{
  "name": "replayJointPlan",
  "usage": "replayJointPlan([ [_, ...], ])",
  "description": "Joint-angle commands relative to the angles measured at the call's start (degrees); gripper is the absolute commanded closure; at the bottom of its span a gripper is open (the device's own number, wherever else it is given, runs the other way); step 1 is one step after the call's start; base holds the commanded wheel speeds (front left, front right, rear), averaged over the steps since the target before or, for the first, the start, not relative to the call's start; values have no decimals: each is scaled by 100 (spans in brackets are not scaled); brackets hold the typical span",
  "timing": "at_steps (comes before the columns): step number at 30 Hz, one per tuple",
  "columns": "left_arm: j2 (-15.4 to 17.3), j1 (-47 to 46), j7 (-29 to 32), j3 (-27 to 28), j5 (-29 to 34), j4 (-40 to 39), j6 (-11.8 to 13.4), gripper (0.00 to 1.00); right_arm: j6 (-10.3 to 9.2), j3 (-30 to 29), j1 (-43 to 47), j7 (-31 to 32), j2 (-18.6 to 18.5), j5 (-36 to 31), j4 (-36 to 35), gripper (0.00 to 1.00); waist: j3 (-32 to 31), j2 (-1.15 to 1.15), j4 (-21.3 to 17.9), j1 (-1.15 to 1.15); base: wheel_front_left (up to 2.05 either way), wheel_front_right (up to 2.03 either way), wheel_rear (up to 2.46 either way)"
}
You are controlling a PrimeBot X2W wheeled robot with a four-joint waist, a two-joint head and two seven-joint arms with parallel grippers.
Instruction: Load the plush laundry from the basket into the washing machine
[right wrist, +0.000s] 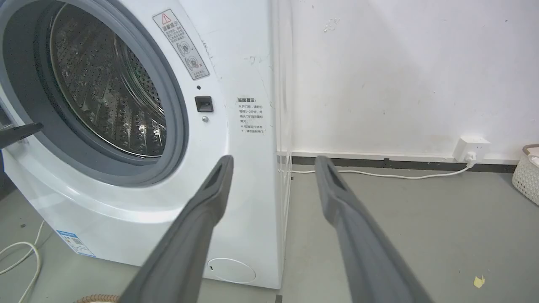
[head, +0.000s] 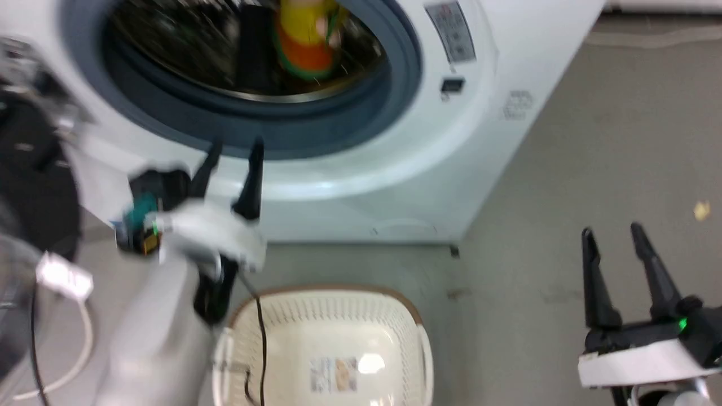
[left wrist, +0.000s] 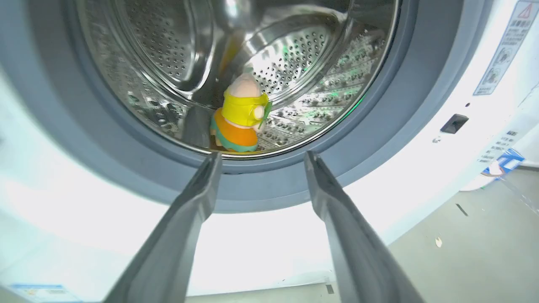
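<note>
- Loading is judged nearly complete: the plush toy (left wrist: pixel 241 120) is seen standing in the drum (left wrist: pixel 168 63) of the washing machine (right wrist: pixel 248 126), at about six o'clock of the round opening, just behind the grey ring (left wrist: pixel 269 189).
- The left gripper (left wrist: pixel 262 155) is spread wide and holds nothing. Its tips are set outside the ring at six o'clock, below the toy and apart from it.
- The right gripper (head: pixel 612 230) is likewise wide and empty, at four o'clock in the head view, well apart from the machine.
- The basket (head: pixel 406 307), at six o'clock on the floor, is shown with its labelled bottom bare.
- A straight pull-back toward six o'clock is advised, so that the ring is not snagged and the toy is not dragged out. The cable (head: pixel 262 338) should be kept off the basket rim.
</note>
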Motion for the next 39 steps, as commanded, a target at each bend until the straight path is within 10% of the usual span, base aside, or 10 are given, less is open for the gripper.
replayJointPlan([
  [1, 2, 280, -45, 57, 41, -201, 59, 0, -5, 20, 92, -26, -1, -55, 23, 0, -753, 0, 538, 3, 0, 0, 0],
  [14, -286, 3472, -54, 309, 960, -2975, 856, 0, -5, 79, 807, -26, -1, -59, 184, 0, -1369, 0, 1052, 3, 0, 0, 0],
  [24, -521, 3914, -54, 242, 1691, -3392, 664, 0, -5, 68, 963, -26, -1, 21, 551, 0, -1411, 0, 977, 3, 0, 0, 0],
  [25, -531, 3888, -24, 242, 1675, -3378, 648, 100, 0, 66, 882, 0, 1, -10, 544, 100, -1412, 0, 975, 3, 0, 0, 0],
  [39, -559, 3879, 97, 352, 1773, -3411, 644, 100, 0, 85, 827, 121, 1, -70, 530, 100, -1426, 0, 949, 3, 0, 0, 0],
])
